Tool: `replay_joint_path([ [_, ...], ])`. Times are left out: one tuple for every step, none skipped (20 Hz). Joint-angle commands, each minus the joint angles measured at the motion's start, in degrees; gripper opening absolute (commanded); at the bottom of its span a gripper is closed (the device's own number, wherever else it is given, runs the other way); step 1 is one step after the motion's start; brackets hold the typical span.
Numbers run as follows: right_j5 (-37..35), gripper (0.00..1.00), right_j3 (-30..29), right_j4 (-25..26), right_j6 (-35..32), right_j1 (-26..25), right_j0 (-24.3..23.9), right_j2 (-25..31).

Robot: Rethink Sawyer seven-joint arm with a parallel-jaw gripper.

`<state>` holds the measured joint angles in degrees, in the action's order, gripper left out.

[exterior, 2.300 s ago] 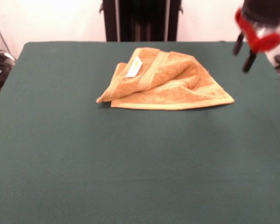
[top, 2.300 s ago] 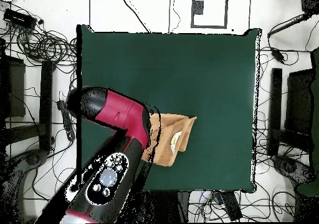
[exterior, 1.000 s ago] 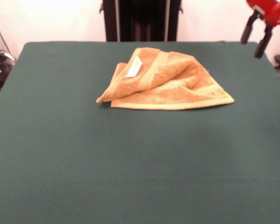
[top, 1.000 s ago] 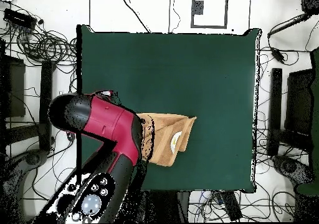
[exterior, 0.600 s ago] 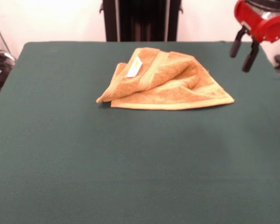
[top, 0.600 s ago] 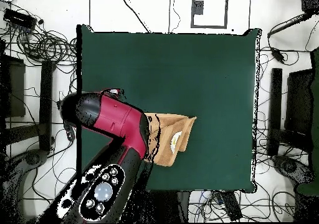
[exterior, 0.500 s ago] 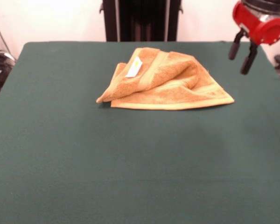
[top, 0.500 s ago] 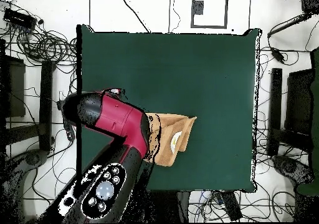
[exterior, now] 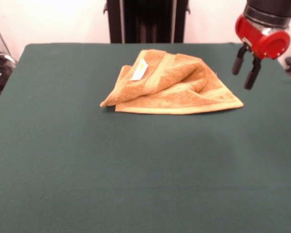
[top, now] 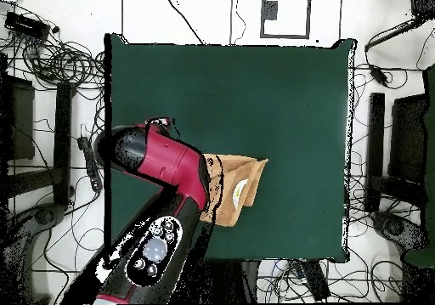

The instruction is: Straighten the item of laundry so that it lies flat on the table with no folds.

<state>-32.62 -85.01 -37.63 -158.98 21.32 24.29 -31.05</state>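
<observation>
The golden-orange towel [exterior: 172, 83] lies folded over itself on the far middle of the green table [exterior: 136, 165], with its white label [exterior: 139, 70] on the upper left fold. My gripper [exterior: 244, 77] hangs open and empty in the air just right of the towel's right corner. In the overhead view the red arm [top: 166, 170] covers the towel's left part; the rest of the towel [top: 242, 178] shows beside it, and the gripper is hidden under the arm.
The robot's dark pedestal [exterior: 146, 20] stands behind the table's far edge. Cables and stands [top: 51, 64] lie on the floor round the table.
The gripper first moved right, then came back left, ending closer to the towel's right corner. The towel has not moved.
</observation>
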Motion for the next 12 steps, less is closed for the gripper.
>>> replay_joint_path([
  [3.8,1.0,-6.42,0.28,-5.22,-4.86,-1.71,11.6],
  [4.47,1.0,-6.64,0.36,-4.85,-4.83,-2.15,12.14],
  [5.34,1.0,-6.84,0.44,-4.48,-4.87,-2.65,12.77],
  [6.2,1.0,-7.04,0.51,-4.11,-4.9,-3.14,13.41],
  [7.17,1.0,-7.09,0.56,-3.99,-5.14,-3.53,13.97],
  [8.24,1.0,-7.11,0.59,-3.89,-5.42,-3.98,14.65],
  [9.21,1.0,-7.03,0.79,-3.84,-5.75,-4.33,15.1],
  [10.12,1.0,-7.01,1.08,-3.66,-5.99,-4.8,15.61],
  [10.65,1.0,-7.1,1.39,-3.37,-6.07,-5.22,16.02],
  [11.11,1.0,-7.33,1.76,-3.08,-6.03,-5.54,16.2],
  [11.33,1.0,-7.75,2.06,-2.73,-5.78,-6.01,16.56],
  [11.8,1.0,-8.47,2.27,-2.28,-5.32,-6.63,17.27],
])
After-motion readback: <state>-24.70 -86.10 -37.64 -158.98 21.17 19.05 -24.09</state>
